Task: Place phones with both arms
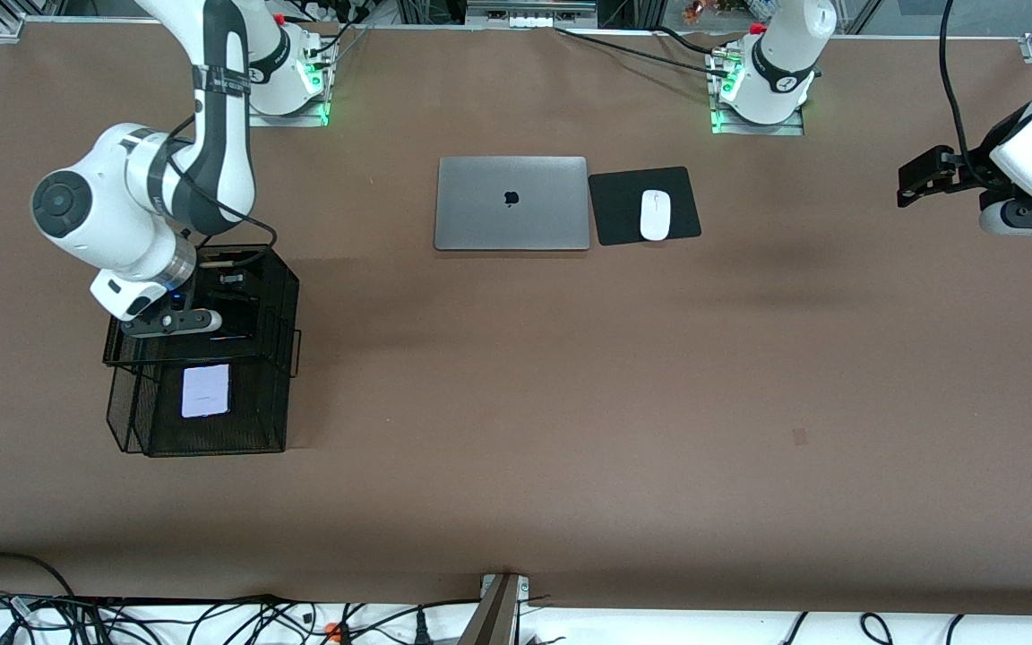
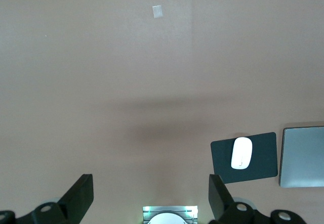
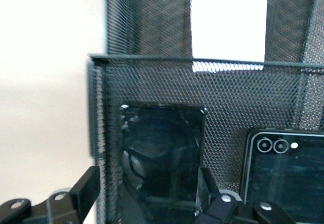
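Three phones (image 3: 162, 153) lie in mesh organizer (image 1: 135, 421).

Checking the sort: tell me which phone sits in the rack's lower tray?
The pale lilac-white phone, alone in the lower tray nearest the front camera; both black phones lie in the upper tray.

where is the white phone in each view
Front view: the white phone lies in the lower tier of the black mesh tray, at the right arm's end of the table, nearer the camera than the upper tier.
Left wrist view: not in it.
Right wrist view: the white phone shows past the upper tier's rim.
Shared landmark: the mesh tray, in the front and right wrist views.
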Tool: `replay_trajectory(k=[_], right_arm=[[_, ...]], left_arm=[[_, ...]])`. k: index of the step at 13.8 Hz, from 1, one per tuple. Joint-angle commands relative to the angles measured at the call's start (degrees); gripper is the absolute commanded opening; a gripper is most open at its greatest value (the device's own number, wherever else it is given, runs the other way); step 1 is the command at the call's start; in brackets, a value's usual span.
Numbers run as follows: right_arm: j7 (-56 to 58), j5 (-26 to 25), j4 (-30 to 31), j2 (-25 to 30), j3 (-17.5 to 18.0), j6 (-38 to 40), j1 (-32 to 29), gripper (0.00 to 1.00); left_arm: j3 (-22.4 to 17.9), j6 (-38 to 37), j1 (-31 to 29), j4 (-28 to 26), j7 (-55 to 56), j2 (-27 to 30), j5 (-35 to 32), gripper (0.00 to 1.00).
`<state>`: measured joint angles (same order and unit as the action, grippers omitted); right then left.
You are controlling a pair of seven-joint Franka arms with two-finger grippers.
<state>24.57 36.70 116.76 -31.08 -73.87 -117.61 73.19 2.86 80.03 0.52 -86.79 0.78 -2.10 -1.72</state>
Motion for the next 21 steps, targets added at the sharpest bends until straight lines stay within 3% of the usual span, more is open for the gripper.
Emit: replay_trajectory(k=[1, 4, 7, 9, 11, 13, 14, 15, 17, 21], right_arm=[[0.04, -0.14, -9.94, 0.06, -1.80, 12.36, -3.66, 0.93], [-0.05, -1.19, -19.08, 0.06, -4.87, 22.05, -4.28, 1.00], [-0.83, -2.16, -29.88, -0.82, -4.71, 29.35, -8.05, 1.00], [-2.68, -1.99, -33.95, -1.96, -4.35, 33.39, -10.43, 1.00], [-2.77, -1.81, -36.94, -2.49, -2.61, 35.07, -13.84, 1.00], [-2.95, -1.90, -40.97, -2.67, 2.39, 37.00, -19.46, 1.00], [-3.04, -1.90, -43.17, -3.10, 5.72, 37.71, -23.49, 1.00], [-4.52, -1.99, -47.28, -3.20, 11.67, 39.89, -29.80, 1.00], [-11.35, -4.26, -57.30, -3.81, 26.77, 44.64, -42.98, 1.00], [-18.05, -20.75, -60.60, -0.40, 54.72, 45.89, -59.18, 1.00]], left_arm=[[-0.13, -0.49, -0.26, -0.48, -0.60, 1.05, 1.36, 1.00], [-0.13, -0.49, -0.26, -0.48, -0.60, 1.05, 1.36, 1.00], [-0.13, -0.49, -0.34, -0.48, -0.60, 1.05, 1.36, 1.00], [-0.22, -0.49, -0.34, -0.48, -0.60, 1.05, 1.36, 1.00], [-0.31, -0.57, -0.34, -0.48, -0.60, 1.05, 1.36, 1.00], [-0.31, -0.75, -0.34, -0.48, -0.60, 1.05, 1.36, 1.00], [-0.31, -0.75, -0.34, -0.48, -0.60, 1.05, 1.36, 1.00], [-0.31, -0.84, -0.34, -0.48, -0.60, 1.05, 1.36, 1.00], [-0.31, -0.84, -0.26, -0.48, -0.60, 1.05, 1.36, 1.00], [-0.13, -0.93, -0.34, -0.48, -0.60, 1.05, 1.36, 1.00]])
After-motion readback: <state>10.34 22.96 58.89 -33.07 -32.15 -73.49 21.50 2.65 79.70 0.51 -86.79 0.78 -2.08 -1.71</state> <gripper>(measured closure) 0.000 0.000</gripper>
